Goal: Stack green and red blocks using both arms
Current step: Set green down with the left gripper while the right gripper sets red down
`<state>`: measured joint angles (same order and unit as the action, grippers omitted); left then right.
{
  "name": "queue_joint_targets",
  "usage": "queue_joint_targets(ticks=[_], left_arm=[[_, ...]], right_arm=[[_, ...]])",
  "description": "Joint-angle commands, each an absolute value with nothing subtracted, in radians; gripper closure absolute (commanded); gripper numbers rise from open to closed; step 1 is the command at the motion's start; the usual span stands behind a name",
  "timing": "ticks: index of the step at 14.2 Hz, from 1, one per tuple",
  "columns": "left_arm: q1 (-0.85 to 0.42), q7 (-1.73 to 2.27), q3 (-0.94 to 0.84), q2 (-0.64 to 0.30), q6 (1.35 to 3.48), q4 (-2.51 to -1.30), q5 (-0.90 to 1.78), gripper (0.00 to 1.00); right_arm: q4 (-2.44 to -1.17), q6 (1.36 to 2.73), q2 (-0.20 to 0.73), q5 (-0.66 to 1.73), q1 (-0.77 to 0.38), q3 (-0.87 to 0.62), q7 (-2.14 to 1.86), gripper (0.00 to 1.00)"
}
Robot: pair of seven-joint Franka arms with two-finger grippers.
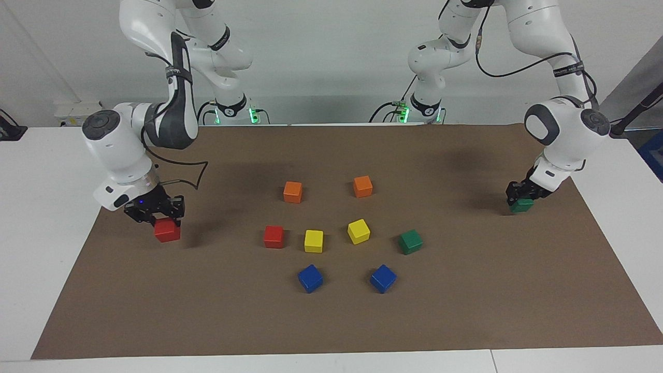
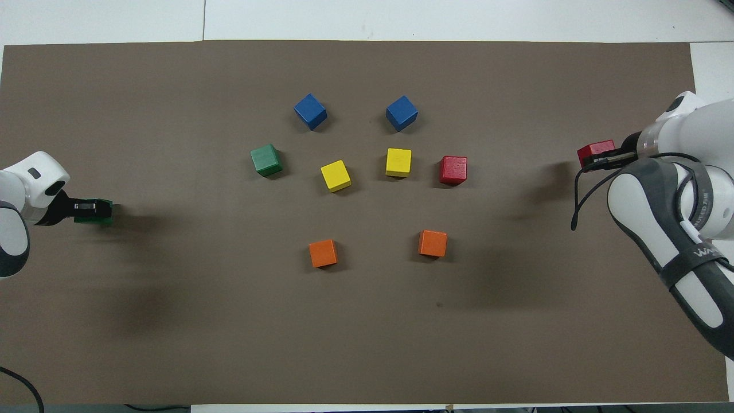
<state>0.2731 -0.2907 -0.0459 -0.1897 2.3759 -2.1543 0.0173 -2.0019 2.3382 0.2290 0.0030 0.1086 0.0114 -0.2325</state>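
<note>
- Now the right end effector (image 1: 155, 213) pinches a red block (image 1: 167, 230) near the table's (image 1: 466, 321) right-arm edge.
- Left end effector (image 1: 524, 196) clamps a green block (image 1: 521, 205) at the table's left-arm edge.
- Their mates, another red block (image 1: 273, 237) and green block (image 1: 411, 241), sit mid-table.
- Light, rigid, glossy cubes, likely slippery: grip flat sides squarely.

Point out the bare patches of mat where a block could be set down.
Bare mat runs from the blue cubes to the edge farthest from the robots, and between the cube cluster and each gripper's end. Crowded: around the yellow cubes at the centre.

Both arms cut off by frame edges; green block (image 1: 521, 205) partly hidden under left gripper (image 1: 522, 199).
</note>
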Motion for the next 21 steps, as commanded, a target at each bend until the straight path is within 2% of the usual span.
queue_joint_targets(ticks=[1,5,6,7,9,10,11,14,16,18,19,21], left_arm=[[0.296,-0.296,-0.055,-0.186,2.419,-2.18,0.009,1.0],[0.295,-0.304,-0.054,-0.187,2.466,-2.209,0.011,1.0],[0.295,-0.305,-0.055,-0.186,2.506,-2.232,0.011,0.88],[0.295,-0.307,-0.054,-0.186,2.532,-2.241,0.011,0.01],[0.295,-0.327,-0.055,-0.186,2.507,-2.229,0.011,0.0],[0.295,-0.327,-0.055,-0.184,2.464,-2.203,0.011,0.0],[0.293,-0.327,-0.055,-0.183,2.383,-2.151,0.011,0.0],[0.272,-0.322,-0.06,-0.189,2.121,-1.93,0.009,0.0],[0.203,-0.272,-0.061,-0.192,2.056,-1.841,0.018,0.0],[0.117,-0.09,-0.061,-0.213,2.022,-1.79,0.023,0.0],[0.059,0.036,-0.061,-0.219,2.016,-1.775,0.023,0.0],[-0.038,0.234,-0.061,-0.233,2.028,-1.75,0.025,0.0]], right_arm=[[-2.023,2.376,0.242,-0.002,0.144,-0.003,-0.244,1.0],[-2.054,2.434,0.264,-0.002,0.169,-0.003,-0.247,1.0],[-2.054,2.434,0.27,-0.002,0.176,-0.003,-0.247,1.0],[-2.054,2.434,0.275,-0.002,0.178,-0.003,-0.245,1.0],[-2.054,2.434,0.281,0.011,0.178,-0.003,-0.235,1.0],[-2.054,2.434,0.281,0.014,0.176,-0.003,-0.209,0.23],[-2.052,2.424,0.281,0.014,0.173,-0.005,-0.165,0.0],[-2.005,2.354,0.253,0.012,0.16,-0.009,-0.149,0.0],[-1.852,2.141,0.242,0.012,0.129,-0.032,-0.091,0.0],[-1.687,1.978,0.255,0.005,0.037,-0.032,0.141,0.0],[-1.627,1.947,0.276,-0.009,-0.032,-0.031,0.279,0.02],[-1.623,1.982,0.293,-0.046,-0.124,-0.032,0.433,0.05]])
